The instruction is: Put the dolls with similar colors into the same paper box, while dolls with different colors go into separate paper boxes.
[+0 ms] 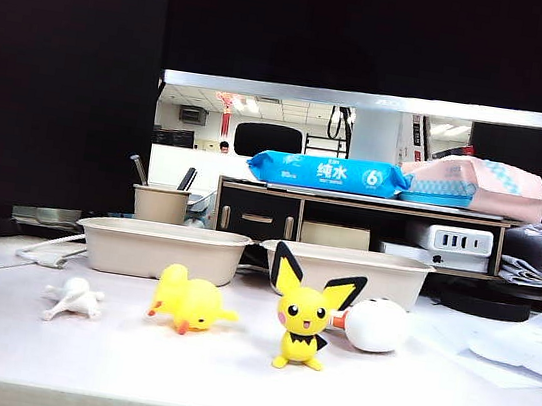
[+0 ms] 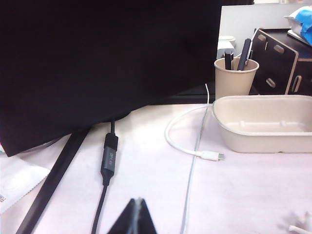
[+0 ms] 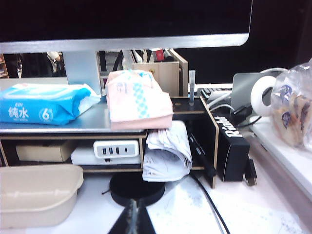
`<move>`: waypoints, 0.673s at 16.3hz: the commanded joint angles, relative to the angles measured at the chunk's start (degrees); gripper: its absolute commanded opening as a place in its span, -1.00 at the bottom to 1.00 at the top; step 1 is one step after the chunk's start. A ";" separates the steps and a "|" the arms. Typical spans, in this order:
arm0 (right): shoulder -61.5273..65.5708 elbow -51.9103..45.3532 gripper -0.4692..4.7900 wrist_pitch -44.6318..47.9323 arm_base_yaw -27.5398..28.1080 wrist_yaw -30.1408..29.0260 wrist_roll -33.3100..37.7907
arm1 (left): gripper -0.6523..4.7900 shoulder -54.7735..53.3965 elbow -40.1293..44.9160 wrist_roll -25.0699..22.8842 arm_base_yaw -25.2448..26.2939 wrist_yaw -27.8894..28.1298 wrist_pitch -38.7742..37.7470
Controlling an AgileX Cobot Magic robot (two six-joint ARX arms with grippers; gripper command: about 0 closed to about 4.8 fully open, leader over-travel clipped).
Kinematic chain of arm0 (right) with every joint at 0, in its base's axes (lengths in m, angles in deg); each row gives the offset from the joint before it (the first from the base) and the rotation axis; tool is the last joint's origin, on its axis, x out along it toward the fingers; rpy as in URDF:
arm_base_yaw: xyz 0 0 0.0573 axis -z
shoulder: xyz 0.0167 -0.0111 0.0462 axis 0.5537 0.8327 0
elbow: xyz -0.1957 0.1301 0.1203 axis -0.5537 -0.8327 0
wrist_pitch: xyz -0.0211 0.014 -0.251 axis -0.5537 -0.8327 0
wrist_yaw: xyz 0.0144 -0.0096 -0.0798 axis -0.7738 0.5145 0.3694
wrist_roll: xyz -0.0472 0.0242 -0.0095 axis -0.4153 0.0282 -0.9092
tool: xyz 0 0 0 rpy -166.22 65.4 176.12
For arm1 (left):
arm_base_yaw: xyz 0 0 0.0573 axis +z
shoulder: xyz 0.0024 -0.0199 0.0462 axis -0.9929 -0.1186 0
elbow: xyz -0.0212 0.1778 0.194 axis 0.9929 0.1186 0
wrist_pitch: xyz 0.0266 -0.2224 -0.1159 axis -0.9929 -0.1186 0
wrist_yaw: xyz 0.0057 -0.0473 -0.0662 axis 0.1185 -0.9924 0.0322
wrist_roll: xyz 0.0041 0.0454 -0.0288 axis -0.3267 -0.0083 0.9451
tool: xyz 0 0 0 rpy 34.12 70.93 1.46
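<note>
Four dolls stand in a row on the white table in the exterior view: a tiny white limbed one [image 1: 74, 299], a yellow duck-like one [image 1: 191, 303], a yellow mouse-like one with black-tipped ears [image 1: 306, 316] and a round white one with an orange part [image 1: 376, 325]. Behind them sit two beige paper boxes, left [image 1: 161, 249] and right [image 1: 392, 274], both with nothing in them that I can see. Neither gripper shows in the exterior view. My left gripper [image 2: 138, 201] is shut and holds nothing, short of the left box [image 2: 263, 125]. My right gripper [image 3: 134, 205] is shut too, beside the right box [image 3: 36, 193].
A beige pen cup [image 2: 235, 78] stands behind the left box, with a white cable [image 2: 195, 152] and a black cable adapter [image 2: 109, 156] on the table near it. A dark monitor fills the back. A shelf carries a blue wipes pack [image 3: 44, 105], a pink pack [image 3: 136, 100] and rolled papers [image 3: 168, 155].
</note>
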 commanded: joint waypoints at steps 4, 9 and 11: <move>0.00 -0.20 -0.82 -1.44 -0.02 -0.13 0.02 | -0.78 0.00 -0.04 0.00 -0.02 -0.02 0.50; 0.00 0.04 -0.82 -1.38 -0.07 -12.79 23.26 | -0.78 -3.93 -0.04 0.00 -6.73 -0.02 0.57; 0.00 0.42 -0.82 -0.07 -0.24 -21.49 25.53 | -0.78 -8.85 -0.04 0.00 -11.34 -0.02 0.52</move>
